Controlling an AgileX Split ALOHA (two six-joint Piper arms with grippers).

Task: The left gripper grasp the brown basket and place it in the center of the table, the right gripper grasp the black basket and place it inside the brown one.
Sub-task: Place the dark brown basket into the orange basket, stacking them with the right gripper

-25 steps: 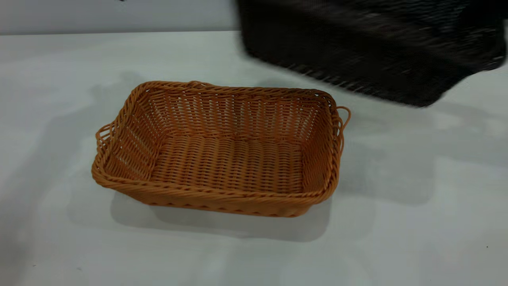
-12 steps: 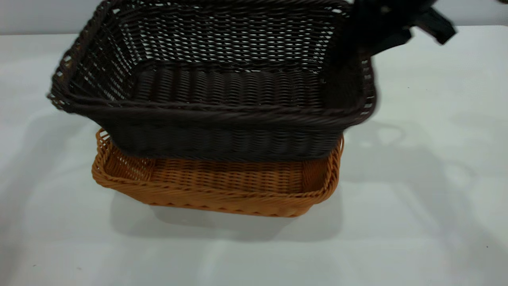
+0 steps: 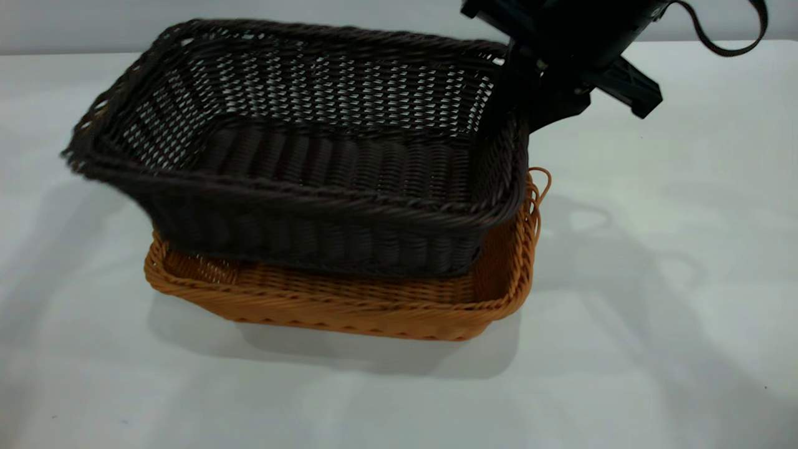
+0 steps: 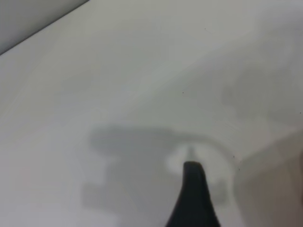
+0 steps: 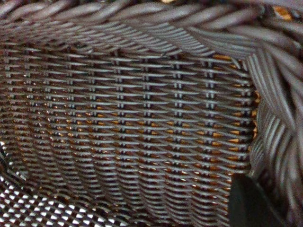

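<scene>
The brown basket (image 3: 349, 305) sits on the white table (image 3: 654, 349) near its middle, its near rim and right loop handle showing. The black basket (image 3: 299, 162) hangs partly inside it, tilted, its right end low within the brown rim and its left end raised and overhanging. At the far right corner the right gripper (image 3: 530, 93) is clamped on the black basket's rim (orange weave glows through the dark floor in the wrist view). To finish well, I judge it should shift the black basket right, level it, then lower before releasing. The left gripper (image 4: 191, 189) hovers over bare table; its opening I cannot tell.
</scene>
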